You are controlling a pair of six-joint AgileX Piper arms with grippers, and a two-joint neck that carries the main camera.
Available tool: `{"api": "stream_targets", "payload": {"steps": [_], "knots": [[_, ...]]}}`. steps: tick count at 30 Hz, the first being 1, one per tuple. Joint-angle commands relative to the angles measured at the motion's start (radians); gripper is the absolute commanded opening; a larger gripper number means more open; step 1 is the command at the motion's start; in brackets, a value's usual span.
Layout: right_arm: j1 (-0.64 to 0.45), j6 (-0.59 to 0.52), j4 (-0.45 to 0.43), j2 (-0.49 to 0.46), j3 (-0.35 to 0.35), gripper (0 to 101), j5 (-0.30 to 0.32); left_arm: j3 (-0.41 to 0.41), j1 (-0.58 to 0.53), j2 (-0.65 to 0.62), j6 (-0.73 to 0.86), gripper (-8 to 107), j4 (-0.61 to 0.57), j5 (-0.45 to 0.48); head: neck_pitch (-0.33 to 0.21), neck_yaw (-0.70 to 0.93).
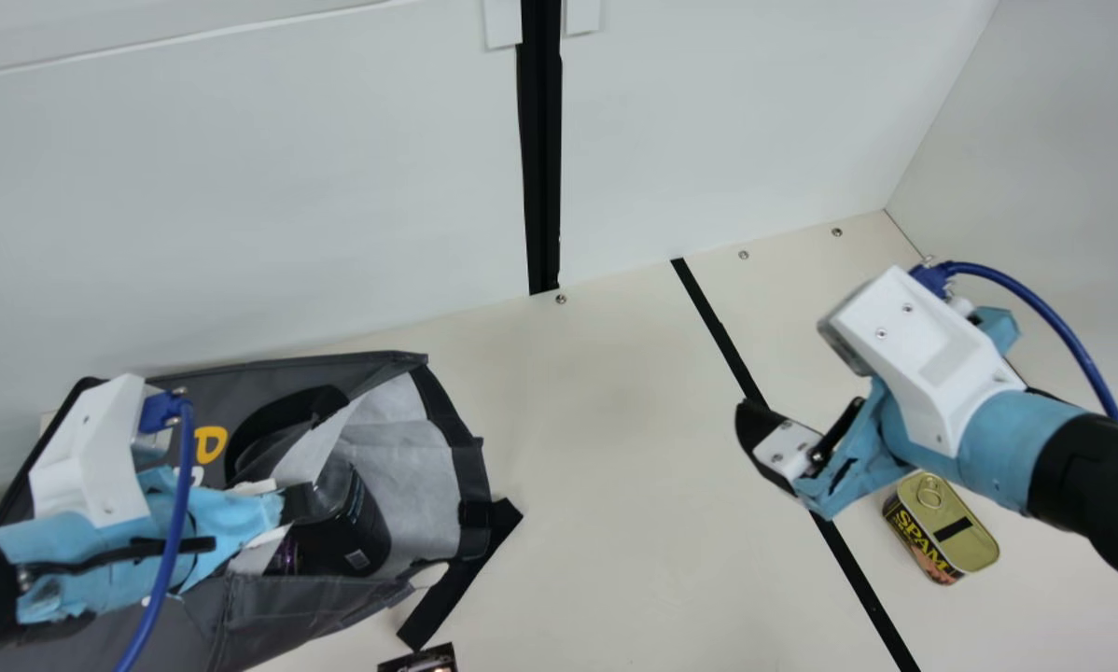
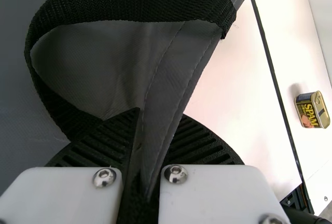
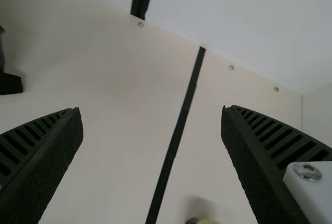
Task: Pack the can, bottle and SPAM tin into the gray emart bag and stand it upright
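In the main view my left gripper [image 1: 300, 504] is at the mouth of the gray bag [image 1: 288, 607], which lies on its side with its opening toward the table's middle. In the left wrist view that gripper [image 2: 161, 125] is shut on a fold of the bag's fabric [image 2: 171, 79], beside a black handle loop. A dark rounded item [image 1: 358, 532] lies inside the mouth, partly hidden; I cannot tell whether it is the can or bottle. My right gripper [image 1: 778, 453] is above the table, near the SPAM tin [image 1: 942, 527]; in the right wrist view the gripper [image 3: 151, 111] is open and empty.
A dark printed object [image 1: 421, 659] is cut off at the main view's bottom edge. A black strap [image 1: 461, 574] extends from the bag's mouth. Black tape [image 1: 722, 336] crosses the table [image 1: 606, 448]; white walls [image 1: 242, 187] stand behind and at the right.
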Motion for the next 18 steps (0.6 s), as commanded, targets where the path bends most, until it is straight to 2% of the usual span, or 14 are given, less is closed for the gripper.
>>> {"api": "stream_targets", "payload": {"steps": [1, 9, 18], "knots": [[-0.003, 0.053, -0.059, -0.014, 0.002, 95, 0.001, 0.000, 0.000, 0.000, 0.000, -8, 0.000, 0.000, -0.023, -0.001], [-0.002, 0.214, -0.207, -0.069, 0.000, 95, 0.024, 0.000, 0.000, 0.000, 0.000, -8, 0.000, 0.000, -0.023, -0.001], [0.027, 0.399, -0.374, -0.114, -0.032, 95, 0.090, 0.000, 0.000, 0.000, 0.000, -8, 0.000, 0.000, -0.023, -0.001]]}}
